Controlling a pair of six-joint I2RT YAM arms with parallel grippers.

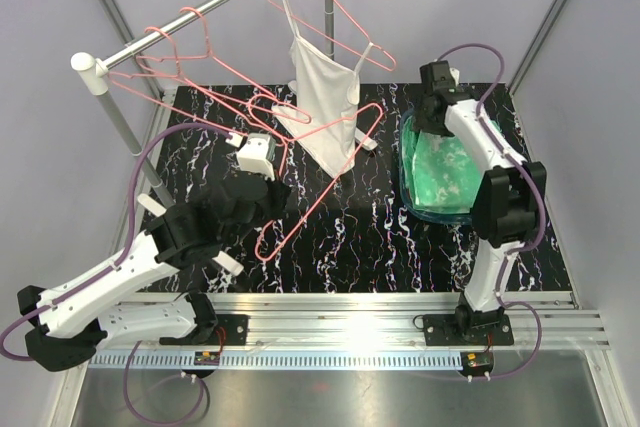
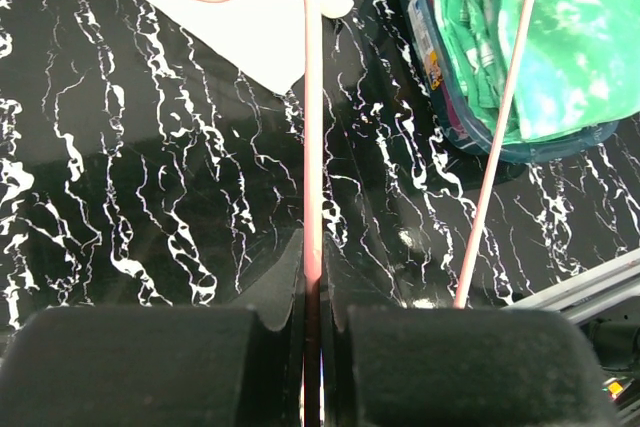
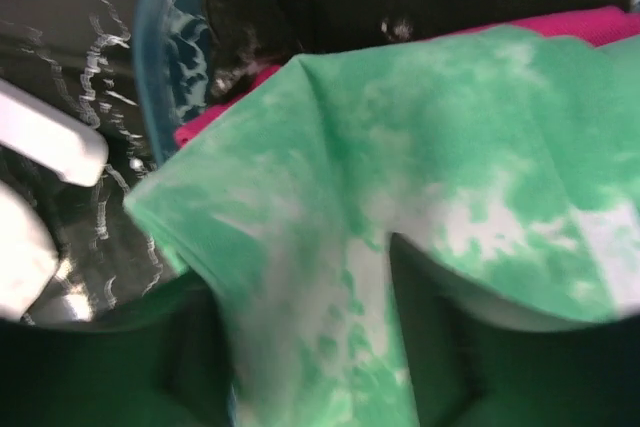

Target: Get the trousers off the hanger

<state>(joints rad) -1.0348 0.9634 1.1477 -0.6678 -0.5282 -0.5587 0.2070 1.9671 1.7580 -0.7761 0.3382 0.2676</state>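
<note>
Clamps pink hanger [image 2: 313, 147] in left gripper [image 2: 313, 319], over marbled table [image 2: 150, 197]. Holds right gripper [image 3: 305, 332] parted over green trousers [image 3: 450, 147], within the rim of the bin [image 3: 148, 137].

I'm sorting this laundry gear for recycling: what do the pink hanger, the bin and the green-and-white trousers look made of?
Pink hanger: thin wire, probably coated metal; slim, smooth, matte pink rod.
Bin: translucent blue plastic; contents show through its glossy wall.
Green-and-white trousers: soft cloth, likely knit; it folds and drapes limply.

Black desk [image 1: 385, 247] veined with white, a clear blue tub [image 1: 407, 187] standing on it directly beneath the right jaws, well apart from the left jaws
</note>
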